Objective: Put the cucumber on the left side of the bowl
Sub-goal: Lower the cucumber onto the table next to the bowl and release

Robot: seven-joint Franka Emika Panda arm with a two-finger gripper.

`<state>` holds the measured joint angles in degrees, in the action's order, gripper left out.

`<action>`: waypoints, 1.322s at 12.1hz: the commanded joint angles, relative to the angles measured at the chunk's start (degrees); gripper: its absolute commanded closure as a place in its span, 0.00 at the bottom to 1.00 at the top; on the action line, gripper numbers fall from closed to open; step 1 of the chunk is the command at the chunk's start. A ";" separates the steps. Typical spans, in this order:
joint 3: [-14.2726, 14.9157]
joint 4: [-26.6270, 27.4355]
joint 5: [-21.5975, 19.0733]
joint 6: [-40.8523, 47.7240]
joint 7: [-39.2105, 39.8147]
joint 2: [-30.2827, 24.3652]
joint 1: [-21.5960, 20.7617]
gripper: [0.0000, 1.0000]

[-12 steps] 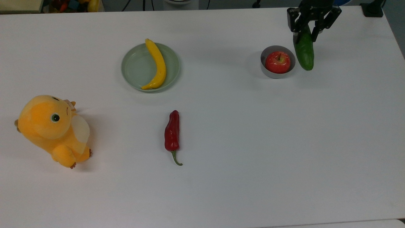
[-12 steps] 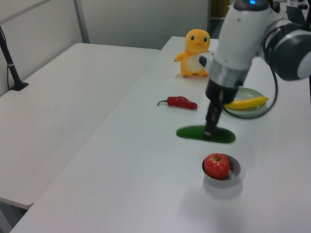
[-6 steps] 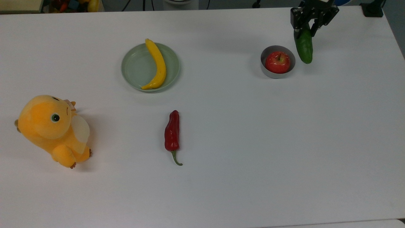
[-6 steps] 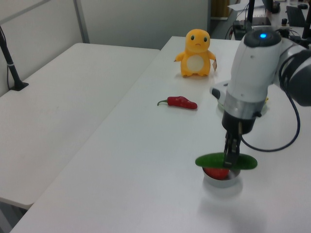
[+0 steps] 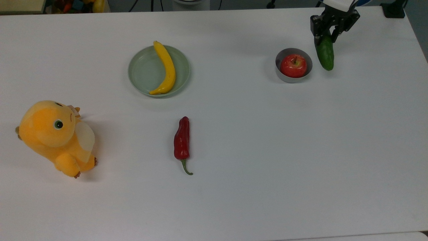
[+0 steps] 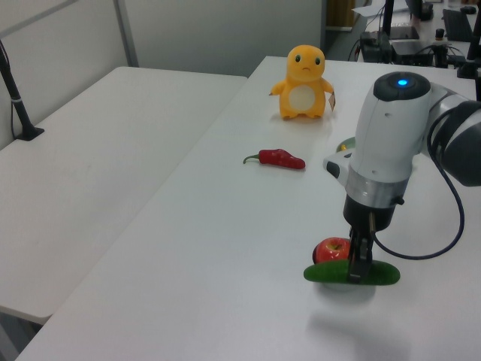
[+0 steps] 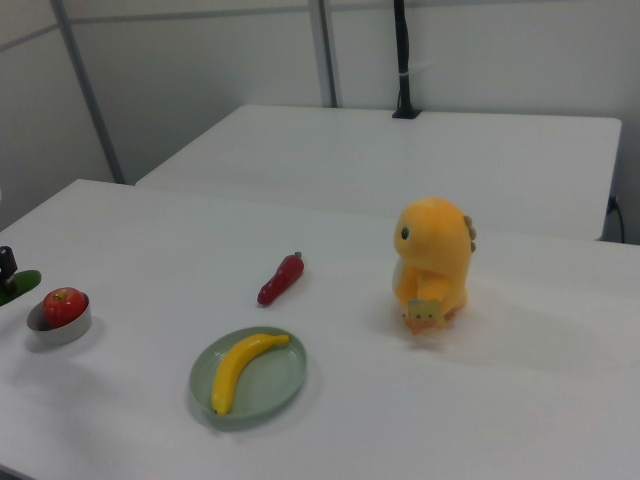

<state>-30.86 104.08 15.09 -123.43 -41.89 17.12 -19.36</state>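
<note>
The dark green cucumber (image 5: 326, 53) lies level in my gripper (image 5: 324, 39), which is shut on its middle. It sits just off the top view's right of the grey bowl (image 5: 283, 76), which holds a red apple (image 5: 293, 66). In the left view the cucumber (image 6: 331, 273) is low, in front of the apple (image 6: 331, 248), with my gripper (image 6: 355, 269) clamped on its middle. It does not touch the table. In the right view the bowl (image 7: 57, 328) stands at the left edge, with one tip of the cucumber (image 7: 22, 281) behind it.
A pale green plate (image 5: 140, 70) carries a banana (image 5: 165, 68) at the top view's centre left. A red chili (image 5: 182, 140) lies mid-table and an orange plush toy (image 5: 55, 137) sits at the left. The table's far edge runs close behind my gripper.
My gripper has come down with the cucumber still in it. In the left view it has dropped from over the bowl to a lower spot in front of it.
</note>
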 commanded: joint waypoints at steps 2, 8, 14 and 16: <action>0.10 1.30 0.02 -3.75 -1.44 0.98 -0.68 0.80; 0.10 1.48 10.73 -8.58 -9.60 5.29 -0.68 0.76; 0.10 1.13 10.92 -8.50 -11.98 5.29 -0.60 0.27; 0.19 0.95 10.92 -8.32 -12.34 5.29 -0.51 0.13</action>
<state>-30.86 104.44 25.00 -130.73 -52.21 23.24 -19.78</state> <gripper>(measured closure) 0.203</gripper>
